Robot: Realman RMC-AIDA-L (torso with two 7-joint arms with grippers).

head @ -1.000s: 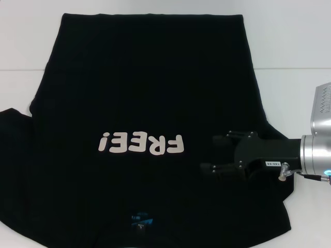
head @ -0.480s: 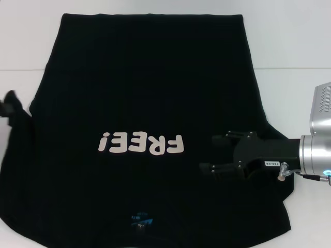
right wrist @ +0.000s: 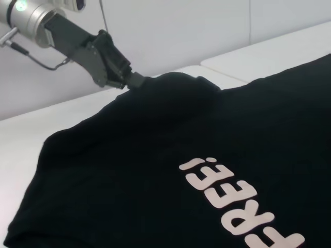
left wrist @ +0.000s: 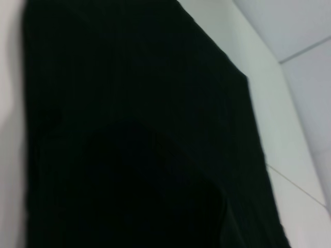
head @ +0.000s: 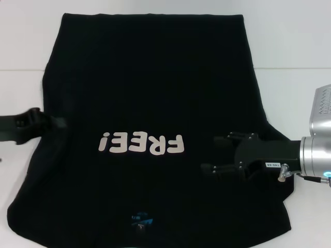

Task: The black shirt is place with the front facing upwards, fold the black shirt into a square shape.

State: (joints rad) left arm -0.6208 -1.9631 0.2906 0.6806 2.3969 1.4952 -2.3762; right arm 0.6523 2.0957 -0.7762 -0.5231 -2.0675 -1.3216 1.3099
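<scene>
- Black shirt (head: 150,93): spread front side up across white table (head: 295,46), filling most of head view; hem at far edge, neck at near edge.
- White block lettering "FREE!" (head: 141,144): upside down in head view, roughly mid-chest; also legible in right wrist view (right wrist: 238,206).
- Small blue neck label (head: 139,223): near bottom centre of head view, at collar.
- Left sleeve area: gathered and pulled inward over shirt body, forming raised fold at left edge; cloth seen humped up at grip point in right wrist view.
- Left gripper (head: 54,123): entering from left side of head view, low over left edge of shirt; clamped on bunched sleeve cloth, as seen from right wrist view (right wrist: 135,80), where fingertips meet the lifted fabric.
- Left wrist view: almost wholly filled by black cloth (left wrist: 134,134) close under camera, with strip of white table beyond.
- Right gripper (head: 211,153): over right side of shirt, just right of lettering, pointing toward shirt centre; fingers spread apart, nothing between them; contact with cloth beneath not determinable.
- Right arm: silver wrist section (head: 315,155) at right edge of head view.
- Table seam line (head: 289,68): running across far part of surface, passing under shirt.
</scene>
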